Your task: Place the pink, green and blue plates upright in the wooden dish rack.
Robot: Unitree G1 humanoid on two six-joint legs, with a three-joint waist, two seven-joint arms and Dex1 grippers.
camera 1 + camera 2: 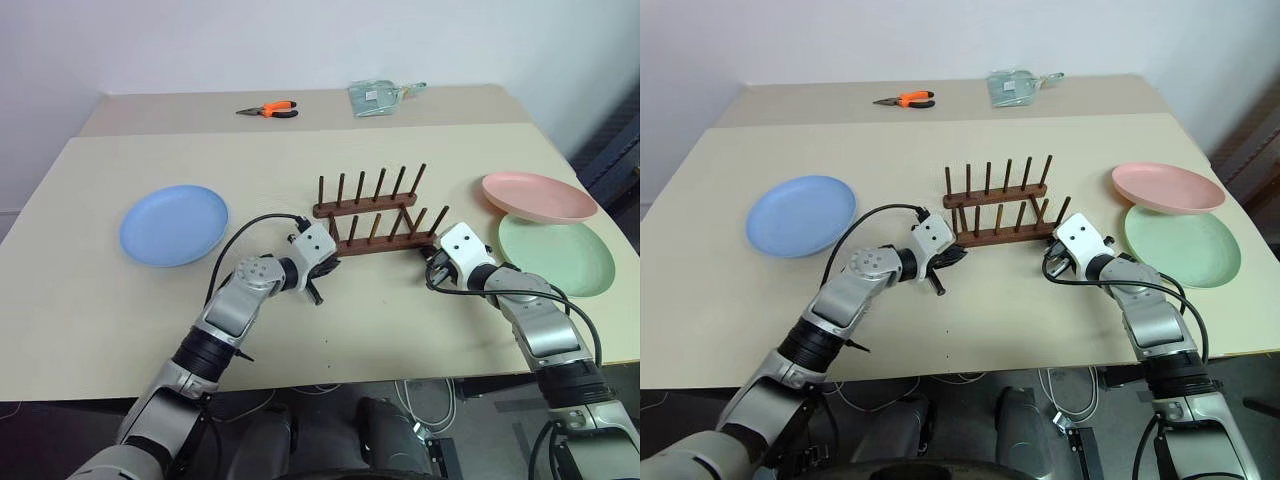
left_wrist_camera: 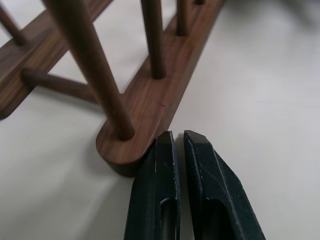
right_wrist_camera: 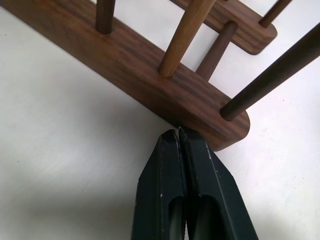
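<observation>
Pressing both closed grippers — left gripper (image 2: 179, 141), right gripper (image 3: 178, 136) — against the dark wooden peg rack (image 1: 375, 213), I'm probably nudging it square; nothing held.

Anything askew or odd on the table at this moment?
The pink plate rests tilted on the green plate's far rim instead of lying flat. Both hands, left and right, press shut fingertips against the dish rack's near bar ends.

Rack pegs (image 1: 378, 206) ahead; open table (image 1: 400, 320) around.

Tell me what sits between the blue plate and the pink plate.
The wooden dish rack, seen in the left eye view between blue plate and pink plate.
</observation>
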